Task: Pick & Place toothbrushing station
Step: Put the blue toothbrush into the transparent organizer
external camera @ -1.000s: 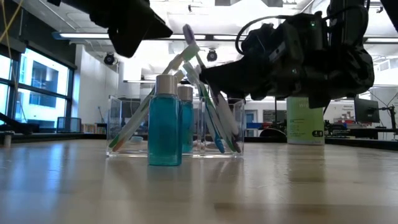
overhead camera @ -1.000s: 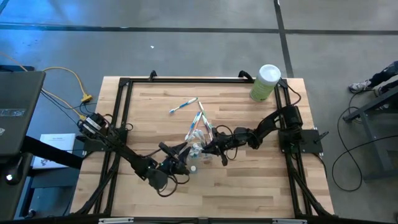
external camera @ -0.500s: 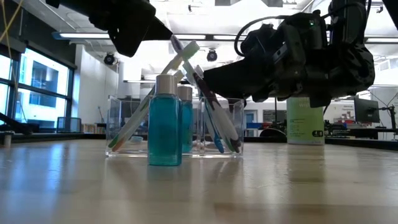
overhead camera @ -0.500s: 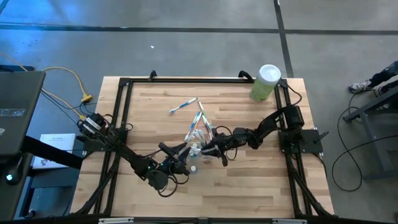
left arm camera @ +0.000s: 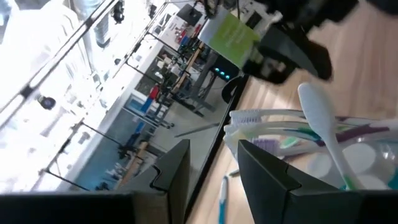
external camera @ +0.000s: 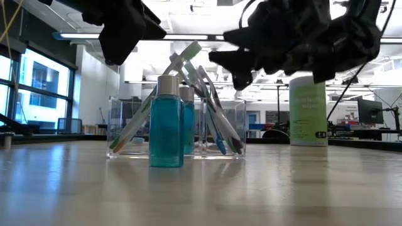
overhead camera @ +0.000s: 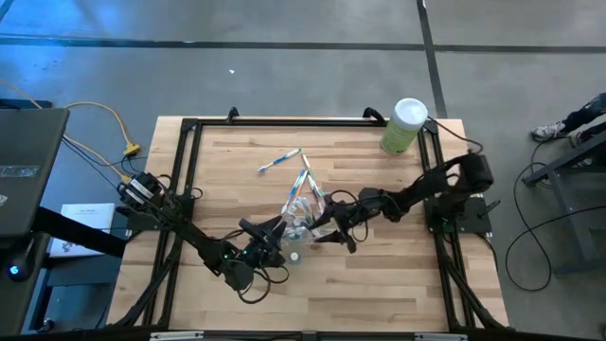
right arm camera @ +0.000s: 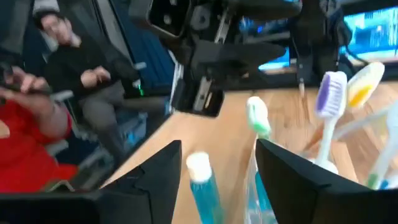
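The clear holder (external camera: 221, 129) stands on its base on the table's middle (overhead camera: 301, 225). Several pastel toothbrushes (external camera: 188, 59) lean in it, heads up. They also show in the left wrist view (left arm camera: 314, 115) and the right wrist view (right arm camera: 328, 87). One blue white-capped bottle stands upright at the holder's near side, another inside the holder. My left gripper (overhead camera: 273, 248) is open and empty, above and left of the holder (external camera: 125, 28). My right gripper (overhead camera: 320, 230) is open and empty, above and right of it (external camera: 242, 59).
One loose toothbrush lies on the table beyond the holder. A tall green canister with a white lid (overhead camera: 404, 125) stands at the far right corner. A black frame (overhead camera: 189, 133) runs round the table. A person sits in the room beyond (right arm camera: 68, 74).
My right gripper has gone up, away from the holder, and its elbow has drawn back toward the table's right edge. A toothbrush that stuck up high above the holder has sunk and now leans among the others.
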